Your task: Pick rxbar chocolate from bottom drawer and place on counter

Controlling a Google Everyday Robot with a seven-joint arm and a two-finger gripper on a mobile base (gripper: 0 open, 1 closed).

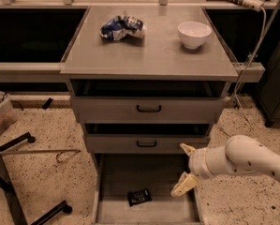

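Note:
The rxbar chocolate (139,197) is a small black wrapper lying flat on the floor of the open bottom drawer (116,182), near its front middle. My gripper (184,168) hangs over the drawer's right side, to the right of the bar and a little above it, apart from it. Its two pale fingers are spread, one high by the middle drawer and one low; it holds nothing. The counter (149,48) is the broad grey slab above the drawers.
A wrinkly blue-and-white foil bag (122,27) and a white bowl (194,33) sit on the counter. Two closed drawers with black handles (148,109) are above the open one. A metal stand (18,172) is on the speckled floor at left.

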